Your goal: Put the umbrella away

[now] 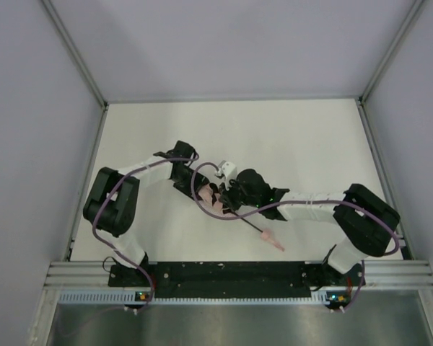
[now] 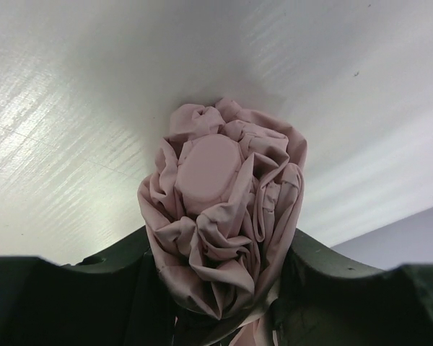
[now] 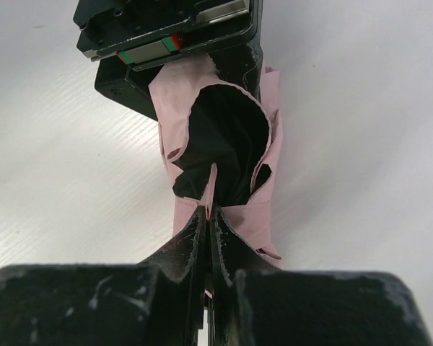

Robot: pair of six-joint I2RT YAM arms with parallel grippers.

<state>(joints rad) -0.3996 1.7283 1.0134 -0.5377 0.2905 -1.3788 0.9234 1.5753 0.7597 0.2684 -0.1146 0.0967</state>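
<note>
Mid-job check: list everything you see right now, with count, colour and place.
umbrella: one, pale pink fabric with a black shaft, mid-table; its pink handle points toward the near edge.
table: one, white, under everything.
walls: grey, on three sides of the table.
cables: purple, running along the arms.
left gripper: one, black, shut on the bunched fabric.
right gripper: one, black, pinching a fabric edge, facing the left gripper.
</note>
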